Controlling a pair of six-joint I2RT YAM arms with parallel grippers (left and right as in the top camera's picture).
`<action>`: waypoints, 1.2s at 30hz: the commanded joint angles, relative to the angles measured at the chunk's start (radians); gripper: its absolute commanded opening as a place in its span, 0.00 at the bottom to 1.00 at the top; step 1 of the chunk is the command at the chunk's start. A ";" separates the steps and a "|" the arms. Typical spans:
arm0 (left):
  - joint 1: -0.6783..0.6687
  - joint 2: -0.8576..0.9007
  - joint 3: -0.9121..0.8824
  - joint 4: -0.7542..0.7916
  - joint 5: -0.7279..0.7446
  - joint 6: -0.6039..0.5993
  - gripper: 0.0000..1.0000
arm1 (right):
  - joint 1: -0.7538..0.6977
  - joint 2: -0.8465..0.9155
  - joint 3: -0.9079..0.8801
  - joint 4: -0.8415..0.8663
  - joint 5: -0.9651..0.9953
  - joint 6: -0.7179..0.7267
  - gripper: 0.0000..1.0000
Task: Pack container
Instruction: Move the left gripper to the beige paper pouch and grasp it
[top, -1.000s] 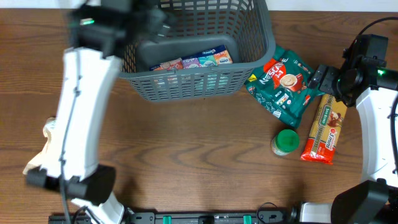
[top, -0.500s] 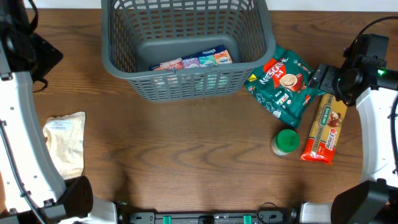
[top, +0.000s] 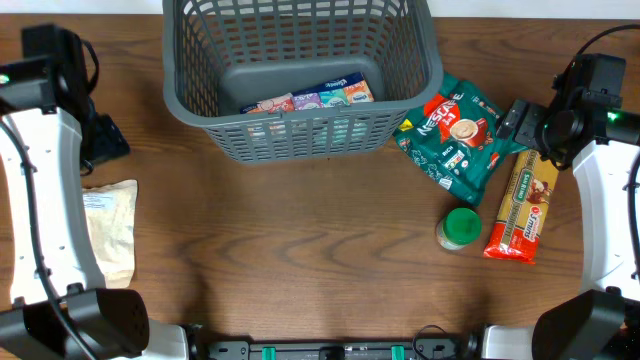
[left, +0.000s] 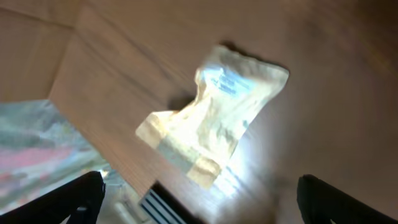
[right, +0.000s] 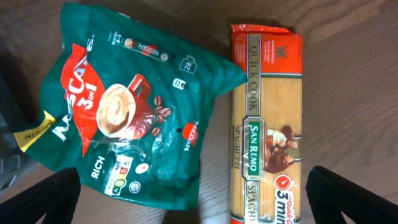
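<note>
Grey slotted plastic, the container (top: 300, 135) looks stiff and light; we would pinch its rim; our left gripper (left: 205, 200) and right gripper (right: 199, 198) both gape empty.

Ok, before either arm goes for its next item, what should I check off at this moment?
1. The left gripper is open and empty: ok.
2. The white pouch lies free on the table, in the left wrist view: ok.
3. The right gripper is open and empty above the coffee bag and spaghetti pack: ok.
4. Room in the container: ok, only a colourful box lies by its near wall.
5. The green-lidded jar stands apart from the spaghetti pack: cannot tell, they are close or touching.
</note>
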 joint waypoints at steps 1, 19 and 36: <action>0.031 0.002 -0.137 0.060 0.125 0.219 0.99 | -0.008 0.005 0.018 0.001 0.010 -0.015 0.99; 0.271 -0.189 -0.529 0.431 0.491 0.765 0.99 | -0.008 0.005 0.018 0.014 0.010 -0.003 0.99; 0.452 0.085 -0.529 0.549 0.491 0.847 0.99 | -0.008 0.005 0.018 0.021 0.006 0.016 0.99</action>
